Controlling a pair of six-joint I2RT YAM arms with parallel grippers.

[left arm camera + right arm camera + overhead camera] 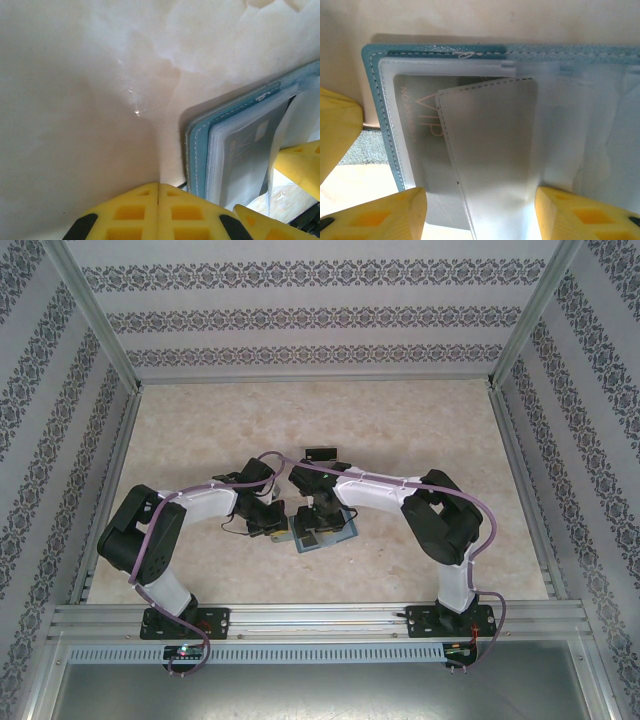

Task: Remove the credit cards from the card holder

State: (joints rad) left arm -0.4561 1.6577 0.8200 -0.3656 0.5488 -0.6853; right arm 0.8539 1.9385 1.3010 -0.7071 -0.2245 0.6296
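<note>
The yellow left fingers [130, 212] are pressed tight together, holding nothing, just left of the teal-blue folding card holder [197, 150] lying open mid-bench [75, 100]. A grey credit card [417, 150] sits in its clear pocket. The right fingers [375, 215] stand wide, flanking a translucent flap [490, 150].

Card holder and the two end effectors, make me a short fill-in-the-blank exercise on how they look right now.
1. The card holder lies ____ rather than folded.
2. The card inside it is printed with the letters ____.
3. The left end effector is fully ____.
4. The right end effector is ____, straddling a clear sleeve.
Missing words: open; VIP; shut; open.
</note>
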